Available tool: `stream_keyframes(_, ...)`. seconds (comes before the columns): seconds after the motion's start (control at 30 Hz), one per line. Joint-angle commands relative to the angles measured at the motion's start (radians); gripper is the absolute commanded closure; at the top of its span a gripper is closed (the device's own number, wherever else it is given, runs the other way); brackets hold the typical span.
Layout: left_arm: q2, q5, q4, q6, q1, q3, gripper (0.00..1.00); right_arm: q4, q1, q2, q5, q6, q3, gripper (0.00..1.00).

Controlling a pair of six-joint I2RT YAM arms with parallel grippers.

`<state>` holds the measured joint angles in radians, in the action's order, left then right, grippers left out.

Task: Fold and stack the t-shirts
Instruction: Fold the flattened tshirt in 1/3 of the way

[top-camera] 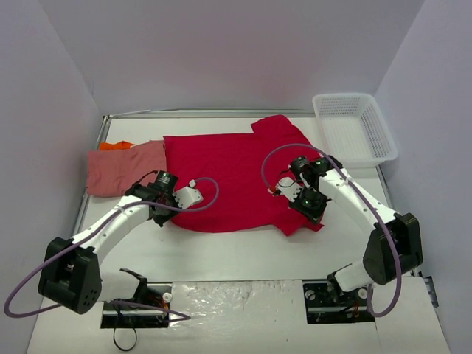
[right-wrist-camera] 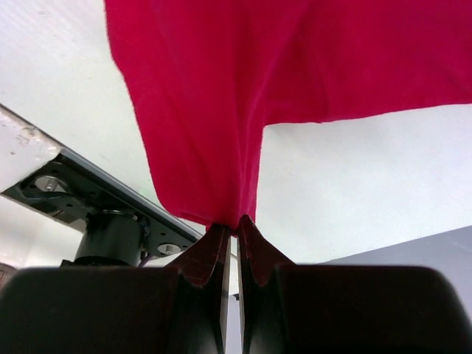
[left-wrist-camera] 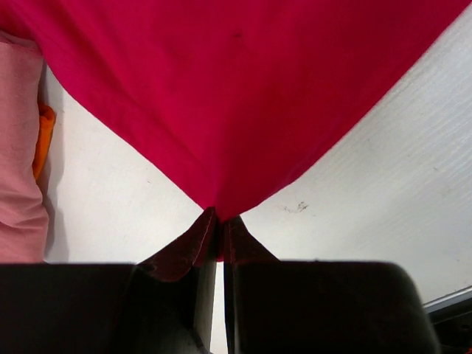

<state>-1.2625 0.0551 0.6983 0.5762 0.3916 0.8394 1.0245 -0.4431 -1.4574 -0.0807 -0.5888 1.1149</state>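
The bright red t-shirt (top-camera: 228, 173) lies spread over the middle of the table. My left gripper (left-wrist-camera: 219, 215) is shut on its near left edge, the cloth (left-wrist-camera: 236, 96) fanning out from the fingertips. My right gripper (right-wrist-camera: 231, 220) is shut on the red t-shirt's near right part, and the cloth (right-wrist-camera: 221, 110) hangs lifted off the table. From above, the left gripper (top-camera: 171, 207) and the right gripper (top-camera: 295, 193) sit at the shirt's two near sides. A folded salmon pink t-shirt (top-camera: 122, 168) lies at the left, with an orange t-shirt (top-camera: 116, 145) peeking out behind it.
A white plastic mesh basket (top-camera: 354, 125) stands at the back right corner. The table's raised metal rim (top-camera: 206, 113) runs along the back and left sides. Bare white table (top-camera: 243, 254) lies between the red shirt and the arm bases.
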Motion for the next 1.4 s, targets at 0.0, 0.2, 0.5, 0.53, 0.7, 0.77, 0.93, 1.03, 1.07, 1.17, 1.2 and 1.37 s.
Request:
stream_keyframes(0.0,-0.012,-0.023,-0.028,0.002,-0.010,0.012,0.98,0.042,0.052,-0.017,0.036,-0.052,0.045,1.00)
stream_keyframes(0.2,-0.046,-0.046,-0.082,-0.016,-0.023,0.032,0.98,-0.010,0.115,-0.092,0.053,-0.071,0.100,1.00)
stream_keyframes(0.5,-0.081,-0.110,-0.152,-0.027,-0.043,0.076,0.98,-0.055,0.129,-0.239,0.091,-0.052,0.290,1.00)
stream_keyframes(0.53,-0.083,-0.118,-0.167,-0.032,-0.051,0.081,0.98,-0.056,0.129,-0.266,0.114,-0.046,0.307,1.00)
stream_keyframes(0.7,-0.097,-0.135,-0.207,-0.036,-0.071,0.086,0.98,-0.067,0.130,-0.333,0.142,-0.034,0.398,1.00)
stream_keyframes(0.77,-0.104,-0.138,-0.223,-0.039,-0.082,0.095,0.98,-0.073,0.130,-0.368,0.162,-0.026,0.437,1.00)
stream_keyframes(0.93,-0.135,-0.159,-0.249,-0.049,-0.094,0.118,0.98,-0.089,0.132,-0.431,0.200,-0.008,0.514,1.00)
stream_keyframes(1.03,-0.156,-0.170,-0.261,-0.053,-0.096,0.130,0.98,-0.093,0.133,-0.474,0.219,0.000,0.566,1.00)
stream_keyframes(1.07,-0.166,-0.170,-0.264,-0.053,-0.096,0.135,0.98,-0.093,0.133,-0.481,0.222,0.001,0.591,1.00)
stream_keyframes(1.17,-0.178,-0.173,-0.281,-0.062,-0.096,0.141,0.98,-0.096,0.133,-0.518,0.225,0.007,0.625,1.00)
stream_keyframes(1.2,-0.192,-0.170,-0.283,-0.062,-0.096,0.147,0.98,-0.098,0.133,-0.527,0.229,0.010,0.644,1.00)
stream_keyframes(1.37,-0.241,-0.184,-0.301,-0.065,-0.096,0.164,0.98,-0.104,0.136,-0.592,0.242,0.017,0.697,1.00)
